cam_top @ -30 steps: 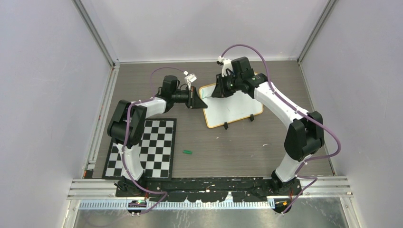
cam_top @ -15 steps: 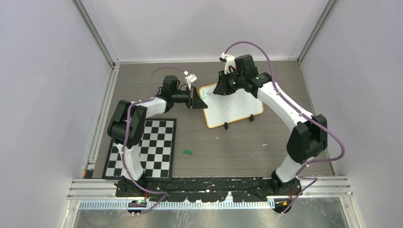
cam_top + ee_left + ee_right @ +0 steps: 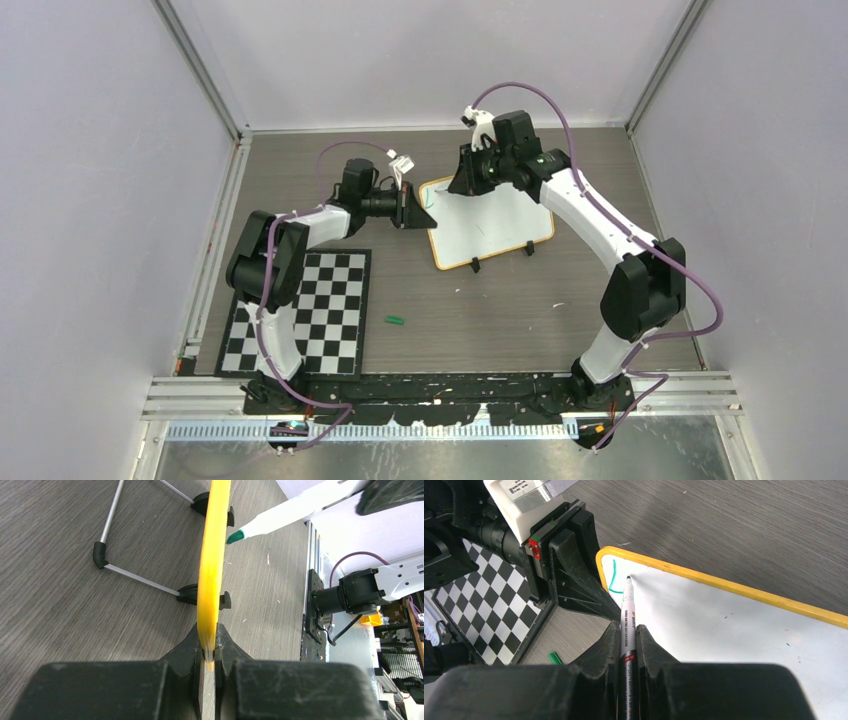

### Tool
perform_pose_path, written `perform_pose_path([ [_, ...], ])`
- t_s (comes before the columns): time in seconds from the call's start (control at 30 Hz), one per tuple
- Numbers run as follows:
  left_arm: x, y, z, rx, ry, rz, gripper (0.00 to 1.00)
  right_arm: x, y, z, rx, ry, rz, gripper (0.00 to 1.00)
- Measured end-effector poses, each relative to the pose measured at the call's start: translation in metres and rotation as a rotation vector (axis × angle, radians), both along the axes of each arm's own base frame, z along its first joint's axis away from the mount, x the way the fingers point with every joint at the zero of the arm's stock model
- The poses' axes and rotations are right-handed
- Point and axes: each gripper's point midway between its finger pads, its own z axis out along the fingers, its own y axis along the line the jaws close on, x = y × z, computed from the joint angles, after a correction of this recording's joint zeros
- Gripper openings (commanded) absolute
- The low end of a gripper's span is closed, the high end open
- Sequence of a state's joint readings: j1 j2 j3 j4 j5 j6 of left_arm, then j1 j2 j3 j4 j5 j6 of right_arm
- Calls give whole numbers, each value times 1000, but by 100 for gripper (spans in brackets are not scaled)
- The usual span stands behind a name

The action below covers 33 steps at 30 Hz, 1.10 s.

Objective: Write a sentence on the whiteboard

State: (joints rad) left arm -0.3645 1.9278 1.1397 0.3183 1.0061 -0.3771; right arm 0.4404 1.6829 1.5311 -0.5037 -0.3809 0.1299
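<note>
Right, you have a grey wood-grain surface with a black-and-white checkered mat lying flat at its near left. The whiteboard stands toward the far middle of that surface on two black feet, with a thin wire stand behind it. It is well apart from the mat.

Your left tool is clamped on the board's yellow-framed left edge — the frame sits pinched between the two fingers. Your right tool reaches over the board's upper left corner, closed around a white marker that runs out between its fingers.

The marker's green tip is at the white face near that corner, just right of a single green stroke shaped like a hooked L — you cannot tell whether the tip touches. A small green cap lies on the bare surface just right of the mat.
</note>
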Motion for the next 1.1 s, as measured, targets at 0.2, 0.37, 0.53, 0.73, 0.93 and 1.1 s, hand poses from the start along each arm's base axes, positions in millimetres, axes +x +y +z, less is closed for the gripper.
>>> perform_pose_path([
  [0.2, 0, 0, 0, 0, 1, 0, 0, 0, 3, -9, -8, 20, 6, 0],
  [0.37, 0, 0, 0, 0, 0, 0, 0, 0, 3, -9, -9, 19, 6, 0],
  [0.53, 0, 0, 0, 0, 0, 0, 0, 0, 3, -9, -11, 19, 5, 0],
  [0.73, 0, 0, 0, 0, 0, 0, 0, -1, 4, -10, -16, 18, 12, 0],
  [0.93, 0, 0, 0, 0, 0, 0, 0, -4, 2, -13, -32, 22, 23, 0],
  [1.1, 0, 0, 0, 0, 0, 0, 0, -8, -1, -20, -53, 40, 31, 0],
])
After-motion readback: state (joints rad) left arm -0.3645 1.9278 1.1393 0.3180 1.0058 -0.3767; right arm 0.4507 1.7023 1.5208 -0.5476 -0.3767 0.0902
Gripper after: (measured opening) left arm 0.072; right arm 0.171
